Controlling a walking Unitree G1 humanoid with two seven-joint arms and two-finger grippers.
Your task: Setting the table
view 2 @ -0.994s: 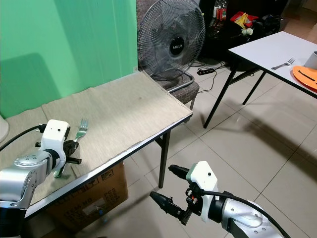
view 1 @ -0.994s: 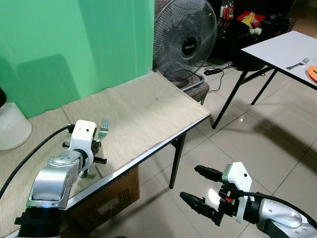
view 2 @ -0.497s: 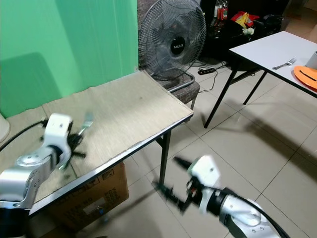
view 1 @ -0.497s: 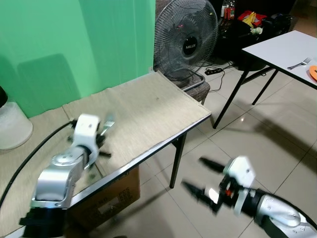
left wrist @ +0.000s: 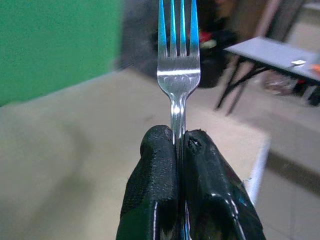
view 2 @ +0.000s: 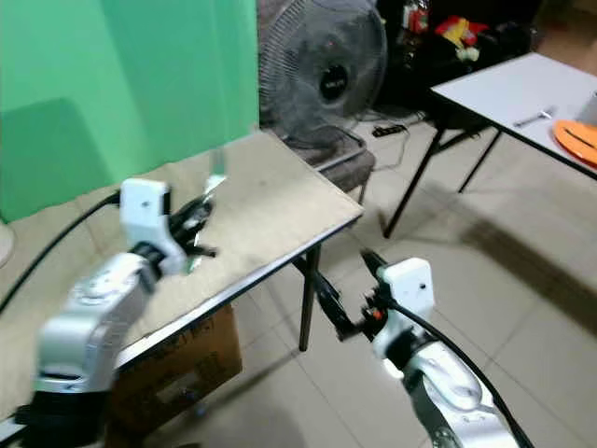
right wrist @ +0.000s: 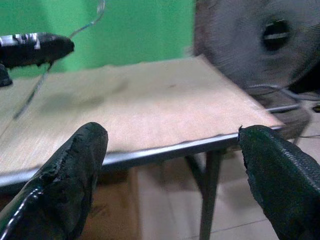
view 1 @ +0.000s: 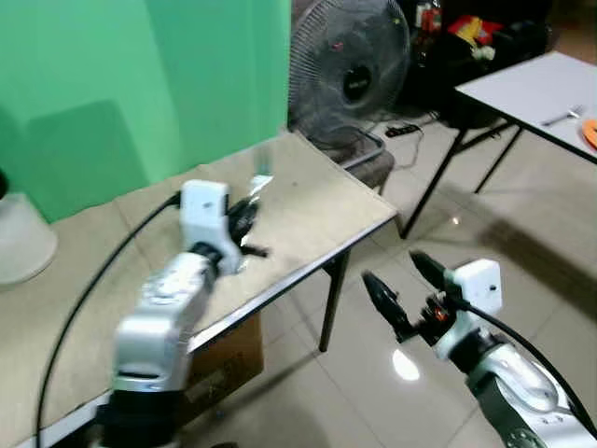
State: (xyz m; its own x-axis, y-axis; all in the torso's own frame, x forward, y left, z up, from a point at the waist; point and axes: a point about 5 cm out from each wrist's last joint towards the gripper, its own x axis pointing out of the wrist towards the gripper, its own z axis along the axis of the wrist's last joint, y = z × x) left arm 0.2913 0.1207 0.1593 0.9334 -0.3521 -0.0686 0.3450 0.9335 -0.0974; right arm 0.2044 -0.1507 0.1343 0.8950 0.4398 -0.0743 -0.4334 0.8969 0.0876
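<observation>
My left gripper (view 1: pixel 244 219) is shut on the handle of a silver fork (view 1: pixel 261 182) and holds it up over the beige table (view 1: pixel 317 201), tines pointing away. In the left wrist view the two black fingers (left wrist: pixel 160 165) pinch the fork (left wrist: pixel 178 65) just below its neck. My right gripper (view 1: pixel 401 285) hangs open over the tiled floor, off the beige table's front corner, with nothing between its fingers (right wrist: pixel 70 180). A white table (view 1: pixel 546 84) at the far right carries a second fork (view 1: pixel 567 117) and an orange plate (view 1: pixel 590 133).
A large standing fan (view 1: pixel 350 75) is behind the beige table's far corner, past the end of a green wall. A cardboard box (view 1: pixel 229 359) sits under the table. A white container (view 1: pixel 19 243) stands at the left. Tiled floor lies between the two tables.
My left arm has lifted the fork up and carried it to the right over the beige table. My right gripper has risen a little, still open.
</observation>
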